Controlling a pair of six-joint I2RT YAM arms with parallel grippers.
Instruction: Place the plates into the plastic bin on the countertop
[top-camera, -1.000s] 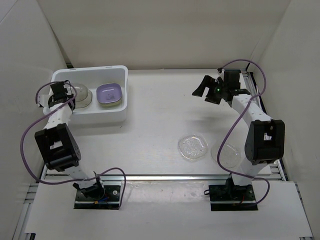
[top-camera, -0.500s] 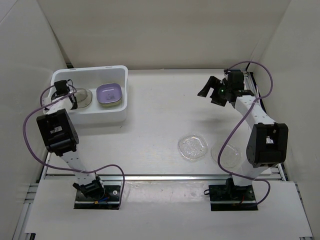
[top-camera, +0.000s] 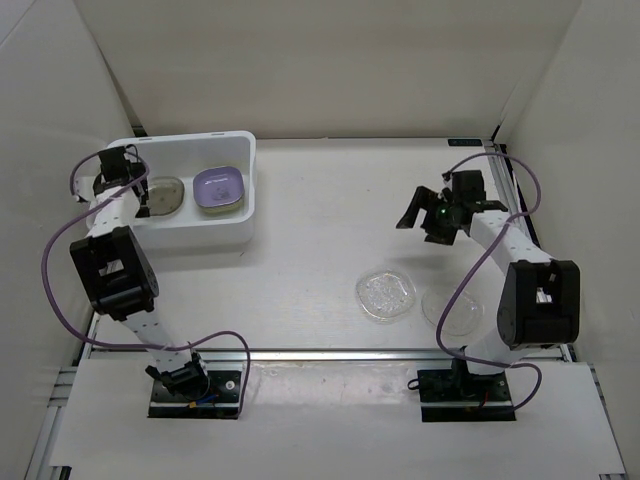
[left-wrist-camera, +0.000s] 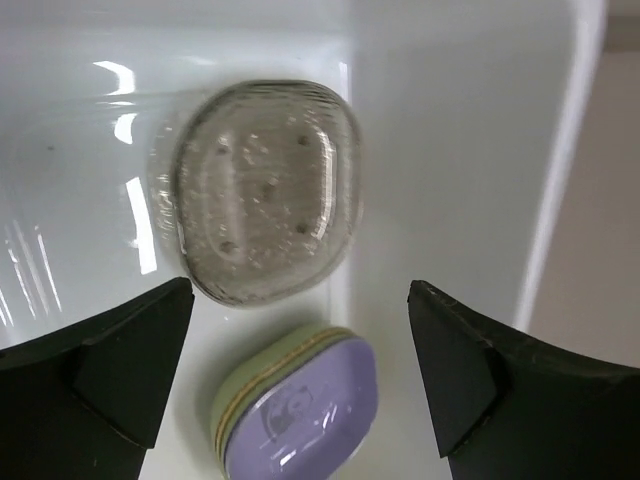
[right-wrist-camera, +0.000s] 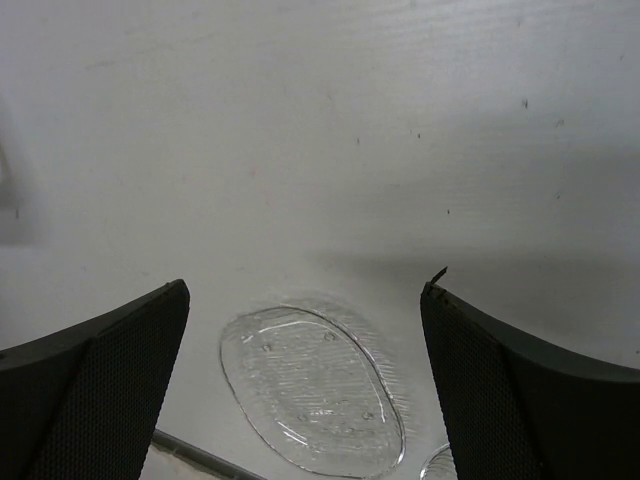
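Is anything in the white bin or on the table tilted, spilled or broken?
Nothing stands out. In the white plastic bin, the greyish translucent plate lies flat beside the purple rounded-square plate, nested on a pale green plate. One round clear plate and a second clear plate lie flat on the white countertop.

White bin (top-camera: 190, 236): translucent grey dish (left-wrist-camera: 262, 190), dotted; purple dish (left-wrist-camera: 305, 410); pale green dish (left-wrist-camera: 238, 388). White surface (top-camera: 320, 240): clear plate (right-wrist-camera: 315, 385), ribbed.
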